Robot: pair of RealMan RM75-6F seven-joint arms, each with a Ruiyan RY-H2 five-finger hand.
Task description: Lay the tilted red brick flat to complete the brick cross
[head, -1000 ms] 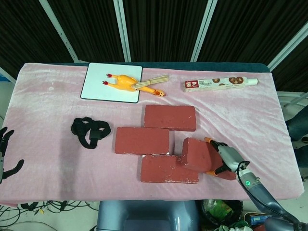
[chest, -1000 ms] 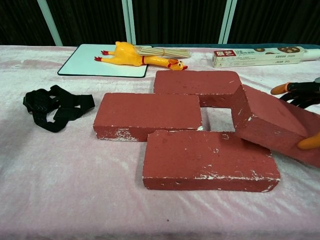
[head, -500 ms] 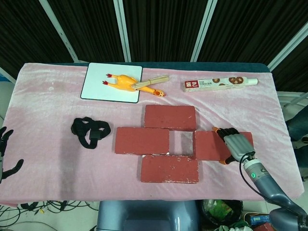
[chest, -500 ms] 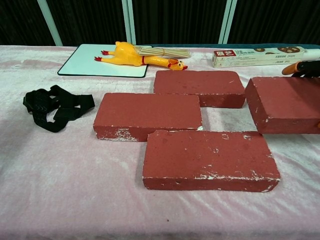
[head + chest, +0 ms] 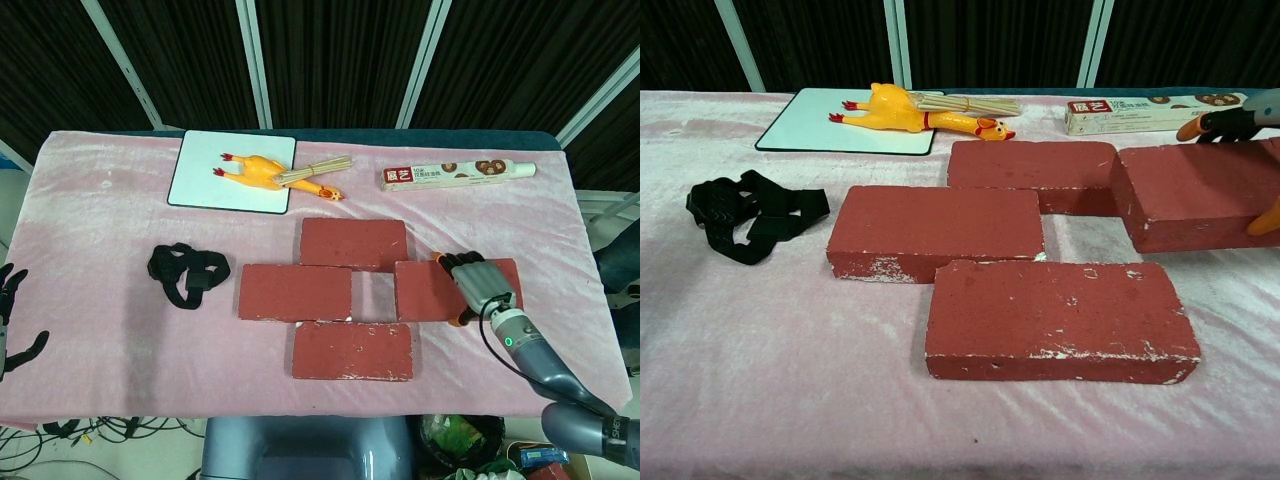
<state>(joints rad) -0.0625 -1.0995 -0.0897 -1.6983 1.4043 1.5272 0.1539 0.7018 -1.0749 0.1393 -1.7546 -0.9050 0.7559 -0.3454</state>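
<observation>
Three red bricks lie flat on the pink cloth: a far one, a left one and a near one. The fourth red brick is now held level above the cloth at the right, its left end close to the far brick's right end. My right hand grips this brick, fingers draped over its top and the thumb on its near side. At the table's left edge my left hand hangs with fingers apart, holding nothing.
A white board at the back carries a yellow rubber chicken and a bundle of bamboo sticks. A long box lies at the back right. A black strap sits left of the bricks.
The right brick went from tilted over the near brick to level, then moved through the air a little left and away toward the far brick, with my right hand still on it.
</observation>
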